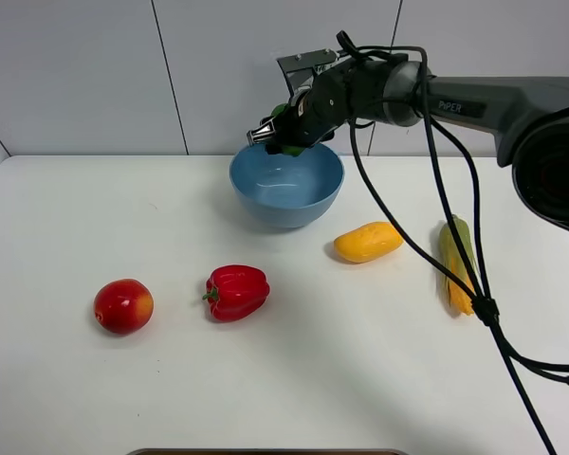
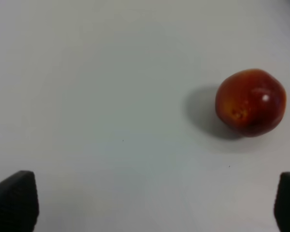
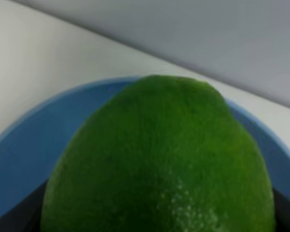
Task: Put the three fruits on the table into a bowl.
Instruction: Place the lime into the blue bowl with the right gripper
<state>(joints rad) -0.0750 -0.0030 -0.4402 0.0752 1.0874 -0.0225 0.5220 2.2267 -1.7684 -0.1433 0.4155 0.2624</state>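
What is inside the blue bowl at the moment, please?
Nothing shows inside the bowl. The lime hangs above its far rim, gripped by the right pincer; the pincer hides part of it.

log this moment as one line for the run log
right hand: shut on lime, above bowl | left hand: open, empty | on table: apple, mango

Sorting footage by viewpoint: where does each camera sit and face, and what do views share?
Exterior high: mounted high, looking down on table, bowl, apple; right gripper holds the lime over it.
Left wrist: above the table, facing the apple; open left gripper shows.
Right wrist: behind the lime, facing the bowl.
Shared with exterior: apple (left wrist); lime, bowl (right wrist).
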